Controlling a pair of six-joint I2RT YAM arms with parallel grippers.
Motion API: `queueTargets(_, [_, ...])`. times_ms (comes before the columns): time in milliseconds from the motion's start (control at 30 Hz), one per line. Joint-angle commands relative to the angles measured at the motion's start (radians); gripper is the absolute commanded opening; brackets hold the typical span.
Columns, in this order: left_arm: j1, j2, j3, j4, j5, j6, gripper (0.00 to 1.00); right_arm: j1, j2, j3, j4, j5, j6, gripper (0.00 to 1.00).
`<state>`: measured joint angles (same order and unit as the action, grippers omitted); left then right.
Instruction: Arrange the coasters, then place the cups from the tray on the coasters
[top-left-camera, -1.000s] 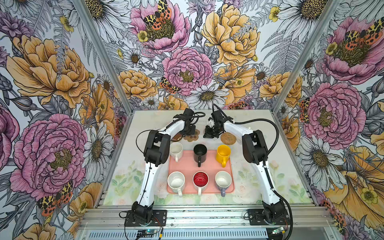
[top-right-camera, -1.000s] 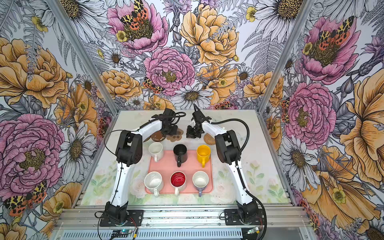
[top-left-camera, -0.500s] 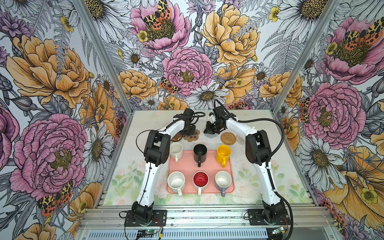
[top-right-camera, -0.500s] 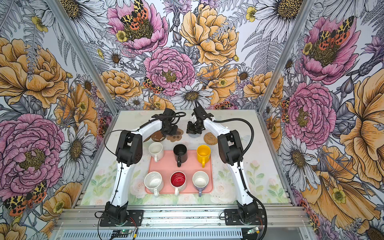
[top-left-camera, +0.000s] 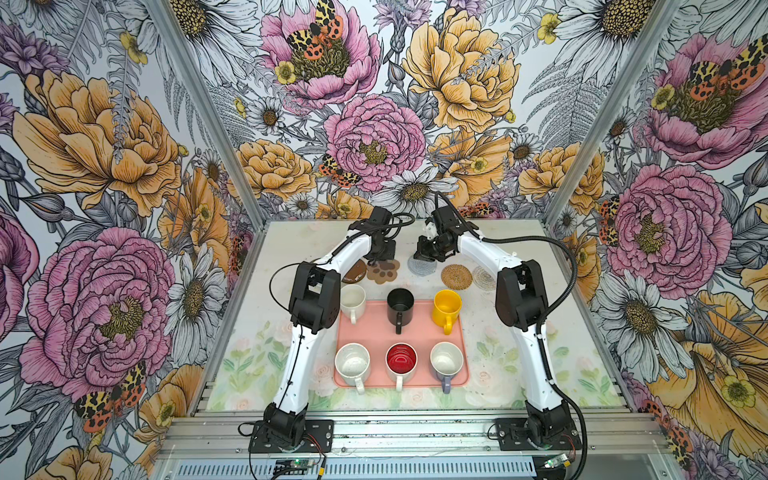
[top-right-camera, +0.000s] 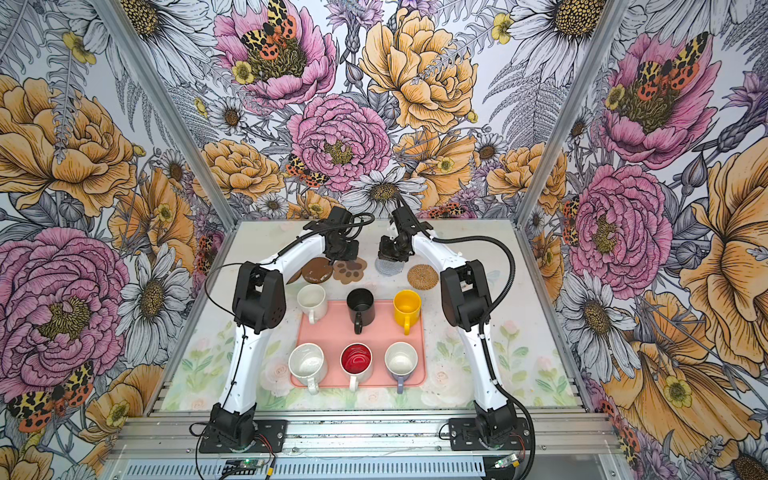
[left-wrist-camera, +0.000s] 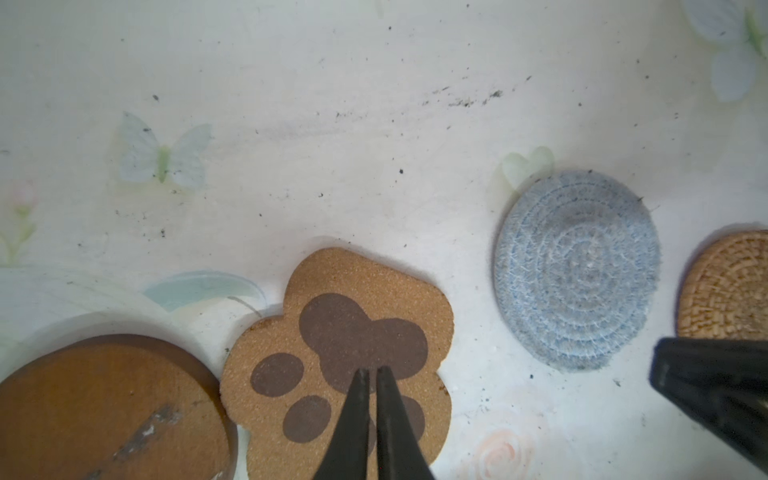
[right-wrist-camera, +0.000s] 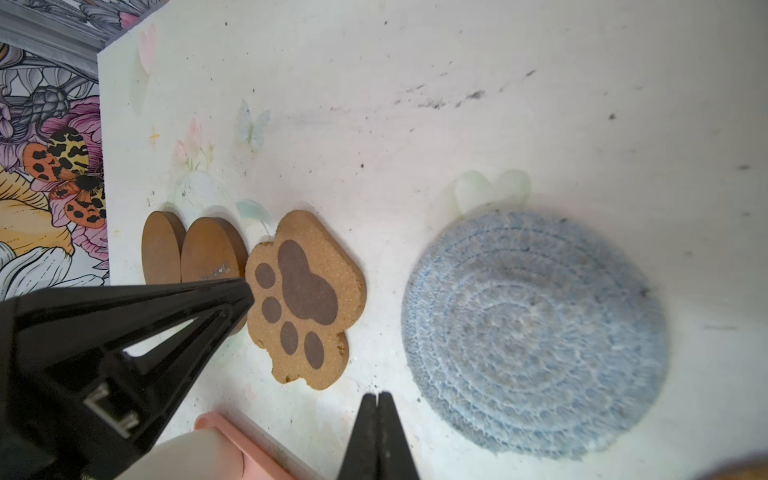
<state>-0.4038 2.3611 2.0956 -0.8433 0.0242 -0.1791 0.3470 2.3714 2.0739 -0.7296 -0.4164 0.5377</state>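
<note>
The coasters lie in a row behind the tray (top-left-camera: 419, 336). From the left they are two brown discs (top-right-camera: 316, 270), overlapping, a paw-print one (top-left-camera: 383, 271), a grey-blue woven one (top-left-camera: 422, 266), a rattan one (top-left-camera: 456, 275) and a pale cream one (top-left-camera: 484, 277). My left gripper (left-wrist-camera: 372, 370) is shut to a hairline slit, with its tips over the paw-print coaster (left-wrist-camera: 357, 332). My right gripper (right-wrist-camera: 377, 395) is shut and empty. It hangs over bare table between the paw-print coaster (right-wrist-camera: 307, 299) and the grey-blue coaster (right-wrist-camera: 536, 332). Several cups stand upright on the tray: white (top-left-camera: 353, 296), black (top-left-camera: 400, 305), yellow (top-left-camera: 446, 305), white (top-left-camera: 352, 360), red-lined (top-left-camera: 401, 359), lavender (top-left-camera: 446, 359).
The table (top-left-camera: 490, 249) is floral-printed and enclosed by flowered walls on three sides. Both arms arch from bases at the front rail, either side of the tray. The back-left white cup (right-wrist-camera: 191, 457) stands at the tray's corner (right-wrist-camera: 224, 428), close below the brown discs.
The right wrist has shifted slightly at the grey-blue coaster. The left fingers have parted by a hair. The cups and tray have not moved.
</note>
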Motion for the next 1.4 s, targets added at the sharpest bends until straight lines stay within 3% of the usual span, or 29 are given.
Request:
queueTargets(0, [0.01,-0.086,0.006,0.0,0.01,-0.017,0.09,-0.019,0.03,0.039,-0.001,0.039,0.006,0.0])
queueTargets(367, [0.051,-0.242,-0.124,0.049,0.079,-0.039,0.06,-0.027,0.122,0.117,-0.002,0.035,0.033,0.0])
queueTargets(933, [0.062,-0.434,-0.412,0.191,0.063,-0.093,0.05,0.025,0.042,-0.09,-0.003,0.092,0.007,0.0])
queueTargets(1367, [0.058,-0.49,-0.474,0.213,0.061,-0.099,0.05,0.047,-0.011,-0.187,-0.001,0.117,-0.01,0.0])
